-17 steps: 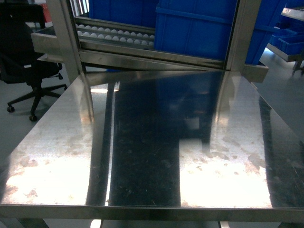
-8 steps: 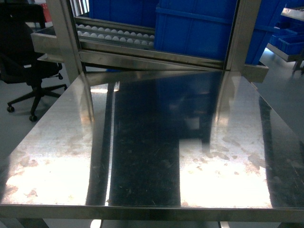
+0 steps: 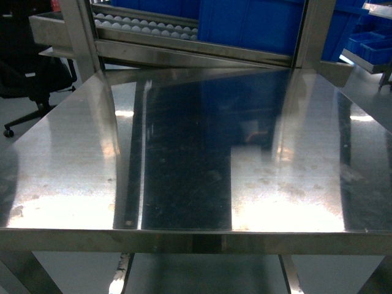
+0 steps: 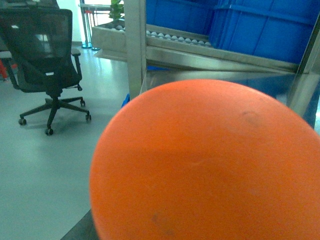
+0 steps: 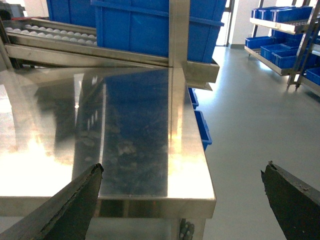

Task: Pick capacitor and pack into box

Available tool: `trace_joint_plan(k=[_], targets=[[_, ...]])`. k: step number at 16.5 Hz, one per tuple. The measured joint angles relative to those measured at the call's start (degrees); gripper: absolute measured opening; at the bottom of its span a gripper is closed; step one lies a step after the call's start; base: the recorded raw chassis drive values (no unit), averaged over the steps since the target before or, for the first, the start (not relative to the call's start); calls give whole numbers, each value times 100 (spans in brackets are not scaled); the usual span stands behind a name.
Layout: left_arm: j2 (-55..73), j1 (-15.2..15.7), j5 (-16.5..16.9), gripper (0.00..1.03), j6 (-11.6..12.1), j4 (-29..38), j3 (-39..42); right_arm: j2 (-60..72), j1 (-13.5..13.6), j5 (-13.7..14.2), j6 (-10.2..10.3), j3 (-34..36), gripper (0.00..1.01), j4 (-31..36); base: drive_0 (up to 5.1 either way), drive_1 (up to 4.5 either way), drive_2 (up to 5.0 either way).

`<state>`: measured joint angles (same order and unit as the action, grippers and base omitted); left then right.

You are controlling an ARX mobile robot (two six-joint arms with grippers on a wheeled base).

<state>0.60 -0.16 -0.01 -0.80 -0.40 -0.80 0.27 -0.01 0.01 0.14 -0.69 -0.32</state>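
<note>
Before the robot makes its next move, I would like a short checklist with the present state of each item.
1. Pale peach-pink box in view: not ok, no view shows it.
2. Capacitor in view: ok, in the left pincer.
3. Right pincer open: ok, fingers wide apart, nothing between.
4. Left pincer state: holding, the orange capacitor fills the left wrist view.
5. Steel table in front: ok.
6. Blue bins behind the table: ok.

Little of the machine shows. From the right wrist, the right pincer (image 5: 182,200) shows two dark, nearly black fingers (image 5: 65,205), flat and wedge-shaped, their edges scuffed and speckled pale. At the left wrist, a smooth orange dome (image 4: 205,165) with faint marks fills the view.
</note>
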Motion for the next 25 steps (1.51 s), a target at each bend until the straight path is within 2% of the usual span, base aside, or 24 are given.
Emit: trace_joint_plan(k=[25], targets=[[0, 0, 0, 44, 22, -2, 0, 0, 0, 0, 0, 0, 98, 0, 0, 0, 0]])
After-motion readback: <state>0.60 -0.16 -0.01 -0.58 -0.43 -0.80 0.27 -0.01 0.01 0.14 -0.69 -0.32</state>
